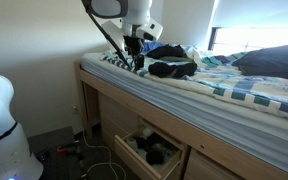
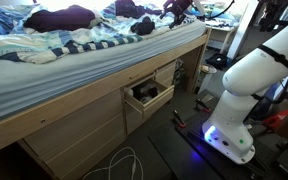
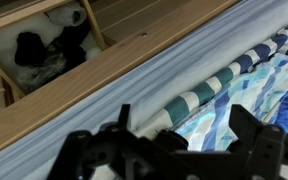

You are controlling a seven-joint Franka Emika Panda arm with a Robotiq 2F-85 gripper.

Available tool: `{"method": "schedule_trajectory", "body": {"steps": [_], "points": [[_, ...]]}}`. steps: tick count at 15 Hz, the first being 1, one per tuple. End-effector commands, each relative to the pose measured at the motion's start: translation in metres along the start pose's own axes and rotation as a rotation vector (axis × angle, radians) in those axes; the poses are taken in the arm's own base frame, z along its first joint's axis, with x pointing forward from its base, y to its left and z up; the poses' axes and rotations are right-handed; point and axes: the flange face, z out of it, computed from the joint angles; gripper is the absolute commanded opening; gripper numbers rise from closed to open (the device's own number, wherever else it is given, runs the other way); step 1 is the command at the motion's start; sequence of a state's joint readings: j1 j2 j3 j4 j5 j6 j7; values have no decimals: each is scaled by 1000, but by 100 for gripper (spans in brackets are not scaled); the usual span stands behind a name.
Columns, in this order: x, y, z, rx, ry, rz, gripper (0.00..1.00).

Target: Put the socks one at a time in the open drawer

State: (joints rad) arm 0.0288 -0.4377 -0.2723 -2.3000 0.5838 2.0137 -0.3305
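- Socks (image 3: 39,50): some dark ones already lie in the open drawer (image 2: 149,107); a black pile (image 1: 172,68) is left on the bed (image 1: 244,100).
- End effector (image 1: 135,62) hangs released and empty above the bed edge, near that pile.

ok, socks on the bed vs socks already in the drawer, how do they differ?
The socks on the bed lie up on the striped bedding; the socks in the drawer sit low inside the open drawer. The bed ones lie beside the open gripper; the drawer ones lie well below it. Both are black, crumpled, unheld.
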Motion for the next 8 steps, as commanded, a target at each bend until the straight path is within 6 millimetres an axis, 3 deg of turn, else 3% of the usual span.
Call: {"method": "schedule_trajectory", "body": {"steps": [1,4,8], "points": [[-1,3,-1,14,8,17,100],[13,-5,14,50,15,96,100],[39,-29,56,120,0,234,100]]}}
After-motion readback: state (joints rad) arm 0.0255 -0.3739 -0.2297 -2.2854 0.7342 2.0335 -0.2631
